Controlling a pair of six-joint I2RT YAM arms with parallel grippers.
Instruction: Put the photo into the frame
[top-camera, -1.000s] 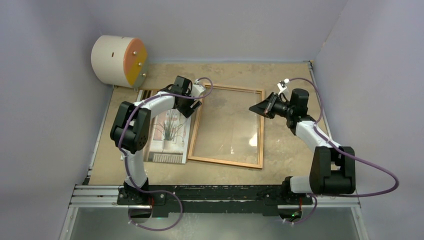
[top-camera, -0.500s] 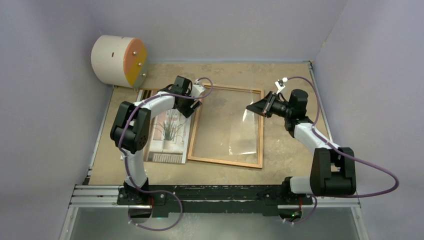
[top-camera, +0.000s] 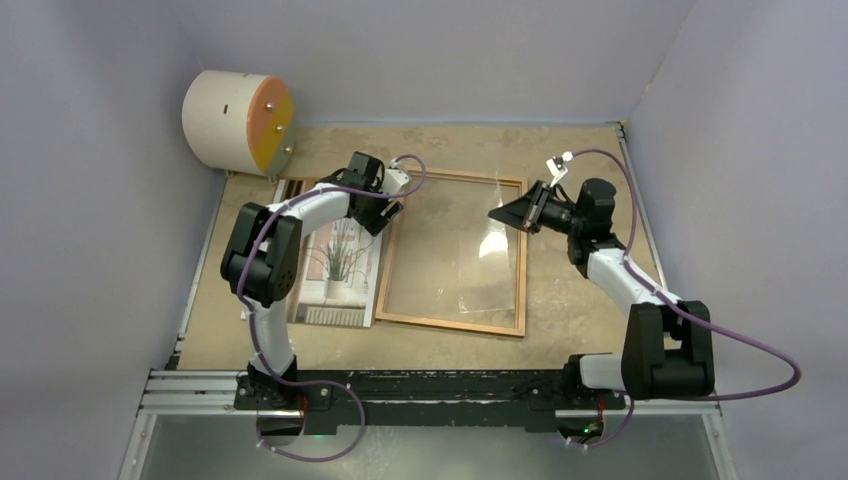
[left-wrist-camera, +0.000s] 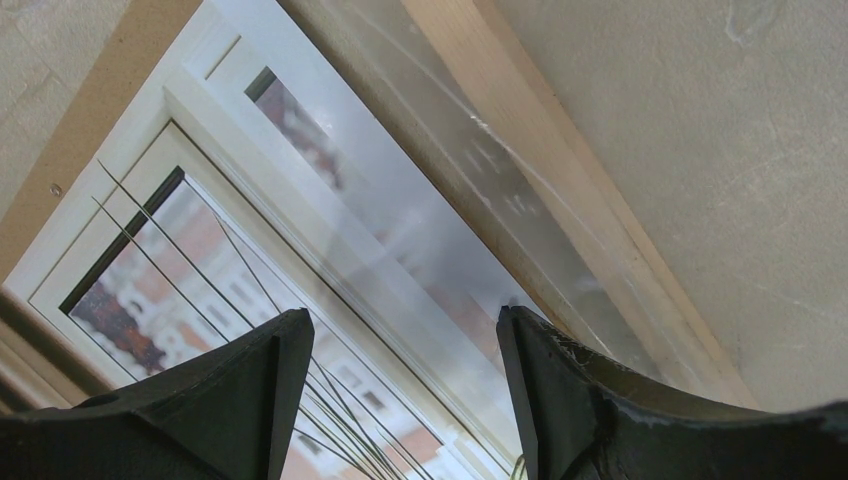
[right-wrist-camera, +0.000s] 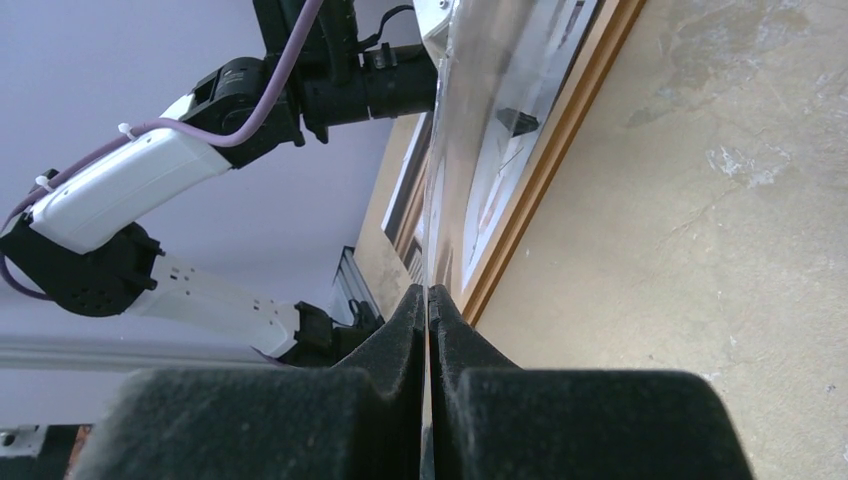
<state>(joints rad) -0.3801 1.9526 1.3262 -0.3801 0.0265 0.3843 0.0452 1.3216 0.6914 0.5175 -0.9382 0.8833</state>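
Right gripper (top-camera: 497, 213) is clamped on the raised edge of the clear pane (top-camera: 470, 255), which tilts up from the frame (top-camera: 450, 326). Left gripper (left-wrist-camera: 405, 325) hangs with fingers apart over the photo (top-camera: 338, 262), which lies flat just left of the frame.

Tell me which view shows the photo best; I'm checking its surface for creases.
Left wrist: the photo lies close up, plant stems sharp. Top external shows it small, partly under the left arm. Right wrist shows none of it clearly.
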